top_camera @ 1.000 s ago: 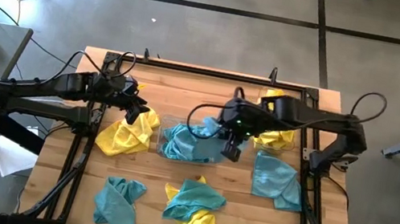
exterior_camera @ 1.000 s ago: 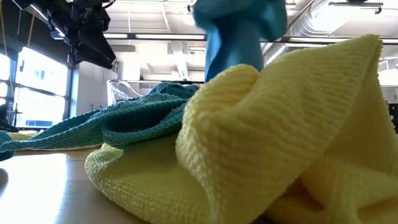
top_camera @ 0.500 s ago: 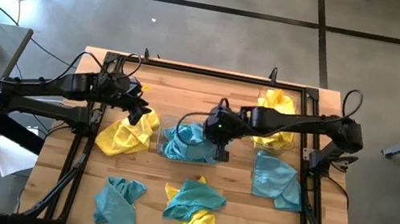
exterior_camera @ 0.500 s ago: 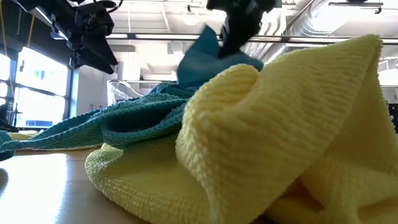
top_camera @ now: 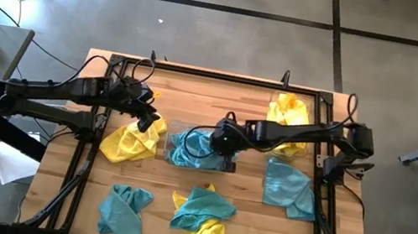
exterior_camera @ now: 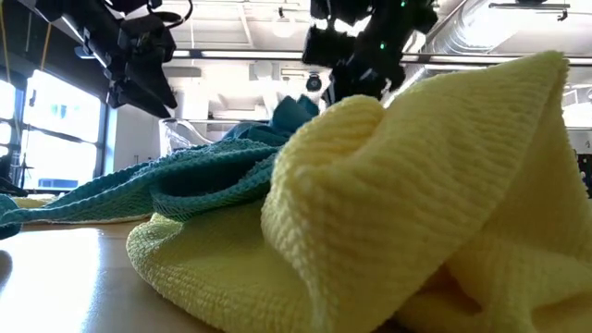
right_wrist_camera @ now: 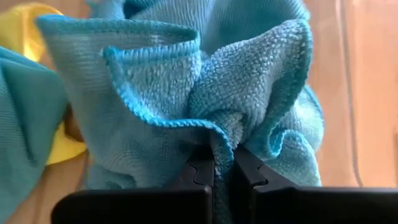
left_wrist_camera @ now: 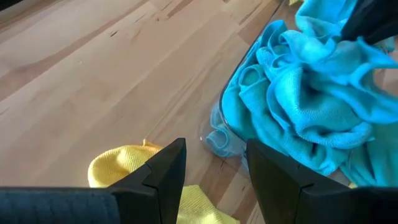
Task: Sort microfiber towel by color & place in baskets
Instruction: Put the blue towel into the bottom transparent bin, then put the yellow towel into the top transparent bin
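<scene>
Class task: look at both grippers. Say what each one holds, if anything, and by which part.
The right gripper is shut on a blue towel, pinching a bunched fold of it over the clear basket. The left gripper is open and holds nothing.

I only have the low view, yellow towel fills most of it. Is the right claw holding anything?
Observer: Yes. The right claw is shut on a teal towel.
Operator: Where is it?
Observer: Over the middle clear basket, which has teal towels in it.
Operator: Left arm?
Observer: Left claw is open, above a yellow towel beside that basket.
</scene>
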